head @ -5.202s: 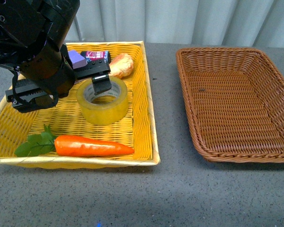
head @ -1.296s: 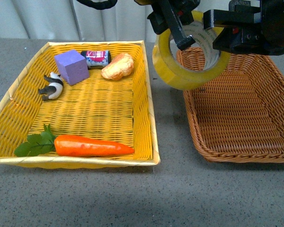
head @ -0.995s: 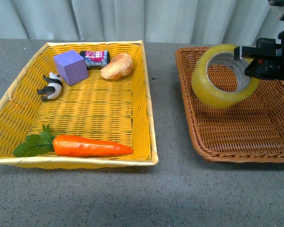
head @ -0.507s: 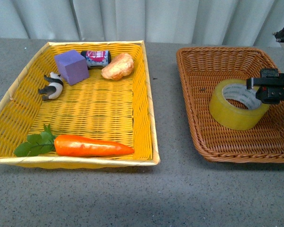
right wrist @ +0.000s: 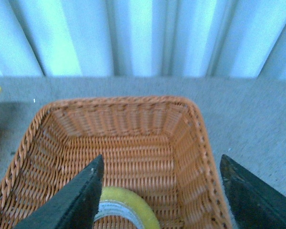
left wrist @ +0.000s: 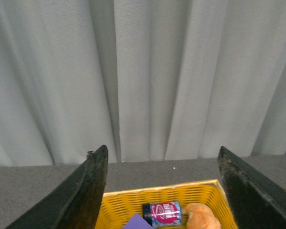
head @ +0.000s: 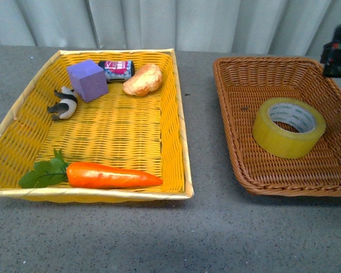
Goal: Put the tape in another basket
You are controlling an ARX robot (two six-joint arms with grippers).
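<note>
Tape (head: 288,127) lies flat in the basket (head: 238,74), right pincer (right wrist: 164,191) hovering above it, spread wide and empty.

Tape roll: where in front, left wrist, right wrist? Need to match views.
Front: tape lies flat in the basket, right of the yellow tray.
Left wrist: not in it.
Right wrist: tape in the basket, partly cut off, between fingers of the open right gripper.
Shared landmark: the basket's woven rim, front and right wrist.
</note>
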